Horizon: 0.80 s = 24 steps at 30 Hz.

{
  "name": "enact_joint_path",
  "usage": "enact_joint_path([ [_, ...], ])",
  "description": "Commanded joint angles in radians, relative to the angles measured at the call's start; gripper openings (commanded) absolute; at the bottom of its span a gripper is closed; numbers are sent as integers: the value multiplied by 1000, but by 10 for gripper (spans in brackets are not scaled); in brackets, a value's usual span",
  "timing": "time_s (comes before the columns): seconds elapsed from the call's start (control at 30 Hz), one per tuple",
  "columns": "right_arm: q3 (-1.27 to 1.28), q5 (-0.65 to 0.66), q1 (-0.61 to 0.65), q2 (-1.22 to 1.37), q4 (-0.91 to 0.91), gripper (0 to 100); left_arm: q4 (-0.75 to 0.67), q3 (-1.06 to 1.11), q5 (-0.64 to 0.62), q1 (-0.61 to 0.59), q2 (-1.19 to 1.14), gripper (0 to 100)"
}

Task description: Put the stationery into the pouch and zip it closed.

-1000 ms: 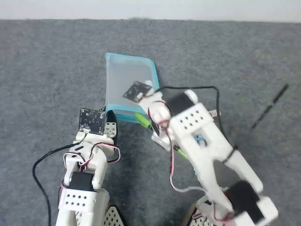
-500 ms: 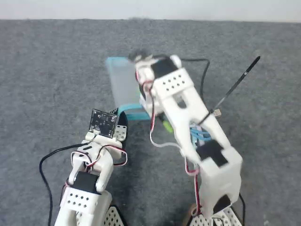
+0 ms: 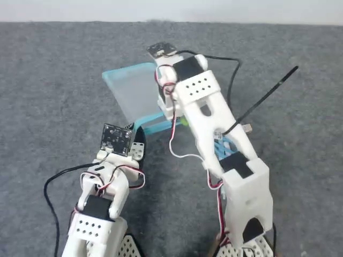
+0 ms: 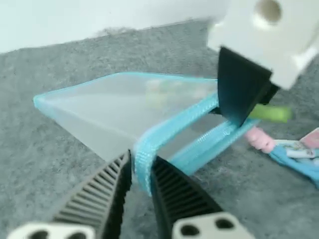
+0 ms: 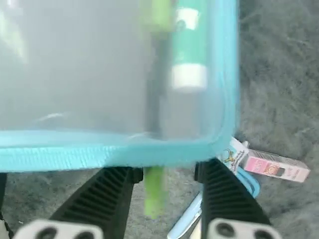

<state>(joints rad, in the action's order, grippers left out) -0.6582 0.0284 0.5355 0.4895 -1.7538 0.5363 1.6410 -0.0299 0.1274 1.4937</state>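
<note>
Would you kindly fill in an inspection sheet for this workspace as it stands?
Surface: grey felt mat over the table.
Job's things: clear pouch with blue trim, unzipped; green pen partly inside, tail sticking out; green-and-white tube inside; pink box and blue item on the mat outside.
Clutter: nothing seen.
Grippers: left pincer shut on the pouch's blue edge; right pincer open, astride the pen's tail.
Cables: black cable trails from the left arm; another black cable loops by the right arm.
Surroundings: pale wall behind.
</note>
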Motion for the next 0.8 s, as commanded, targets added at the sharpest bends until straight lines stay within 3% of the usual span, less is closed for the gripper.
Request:
enact_joint_path([
  [0.0, -69, 31, -22, -104, -44, 199, -3, -31, -9, 9, 15, 11],
  [0.23, 91, 112, -30, -300, -44, 199, -3, -31, 20, 5, 18, 11],
  [0.47, 370, 224, -153, -541, -36, 199, -23, -31, 25, -72, 14, 11],
  [0.57, 555, 275, -245, -602, -2, 199, -20, -30, 25, -78, 14, 11],
  [0.77, 925, 371, -476, -662, 242, 199, -20, -21, 29, -78, 18, 11],
])
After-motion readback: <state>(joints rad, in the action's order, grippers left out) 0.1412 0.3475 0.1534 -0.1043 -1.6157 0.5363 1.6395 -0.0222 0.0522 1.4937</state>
